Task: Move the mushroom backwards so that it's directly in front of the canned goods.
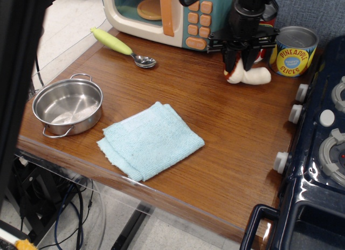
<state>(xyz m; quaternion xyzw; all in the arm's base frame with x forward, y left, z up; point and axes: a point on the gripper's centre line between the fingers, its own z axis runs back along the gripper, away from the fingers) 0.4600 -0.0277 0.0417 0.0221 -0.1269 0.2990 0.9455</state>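
The gripper (240, 62), closed on the mushroom (250, 75), sets it before the canned goods (292, 50); next, open and lift clear.

The wooden bench (226, 153) is occupied by a pot (68, 106), cloth (149, 139), spoon (121, 46), toy microwave (161, 13), pineapple can (292, 51) and mushroom (250, 76).

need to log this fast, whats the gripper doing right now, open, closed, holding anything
Gripper: closed on the mushroom, down at the table in front of the canned goods.
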